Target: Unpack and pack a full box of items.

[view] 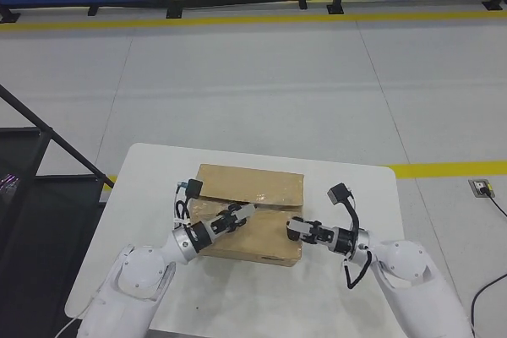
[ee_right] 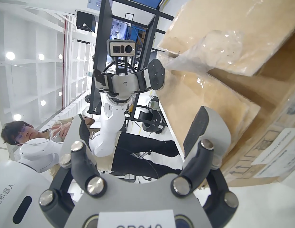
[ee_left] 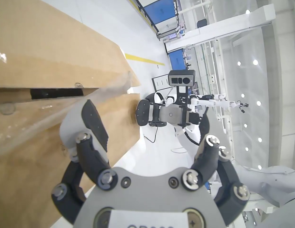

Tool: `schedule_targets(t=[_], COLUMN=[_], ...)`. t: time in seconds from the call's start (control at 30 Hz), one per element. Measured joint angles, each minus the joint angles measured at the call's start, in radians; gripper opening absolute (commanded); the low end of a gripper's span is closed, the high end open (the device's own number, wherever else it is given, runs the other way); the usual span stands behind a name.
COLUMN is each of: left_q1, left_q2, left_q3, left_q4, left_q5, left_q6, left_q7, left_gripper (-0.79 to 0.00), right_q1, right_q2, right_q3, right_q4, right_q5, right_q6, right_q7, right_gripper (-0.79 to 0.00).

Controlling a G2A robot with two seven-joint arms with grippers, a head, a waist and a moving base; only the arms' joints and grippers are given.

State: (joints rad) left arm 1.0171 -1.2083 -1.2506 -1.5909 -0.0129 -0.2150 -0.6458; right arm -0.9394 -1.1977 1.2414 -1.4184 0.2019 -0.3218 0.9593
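Note:
A brown cardboard box lies in the middle of the white table, its top flaps closed along a seam with a narrow dark gap. Loose clear tape hangs crumpled from the seam. My left gripper is over the near flap, open, with one pad against the cardboard and nothing held. At the box's right end my right gripper is open, one finger resting on the near flap's edge. The two grippers face each other across the flap.
The table has bare room left, right and in front of the box. A black frame stands off the table's left side. A white label is stuck on the box's side.

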Motion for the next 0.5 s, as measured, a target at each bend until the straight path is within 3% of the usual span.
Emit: schedule_targets(t=[0.2,0.4,0.5], left_q1=[-0.024,-0.069,-0.080], left_q2=[-0.006,-0.016,-0.019], left_q3=[-0.014,0.033,0.051], left_q4=[0.036,0.116,0.126], left_q5=[0.008,0.048,0.015], left_q6=[0.001,-0.005,-0.013], left_q7=[0.135,0.151,0.107], left_gripper=[0.000,0.000,0.000], right_q1=[0.002,-0.011,-0.019], right_q2=[0.002,0.006,0.009], right_q3=[-0.005,-0.001,0.003], right_q4=[0.002,-0.008,-0.013], right_q5=[0.001,0.002,0.001], right_q6=[-0.039,-0.052,-0.056], right_q7=[-0.004,-0.008,-0.011], right_gripper=[0.000,0.000,0.000])
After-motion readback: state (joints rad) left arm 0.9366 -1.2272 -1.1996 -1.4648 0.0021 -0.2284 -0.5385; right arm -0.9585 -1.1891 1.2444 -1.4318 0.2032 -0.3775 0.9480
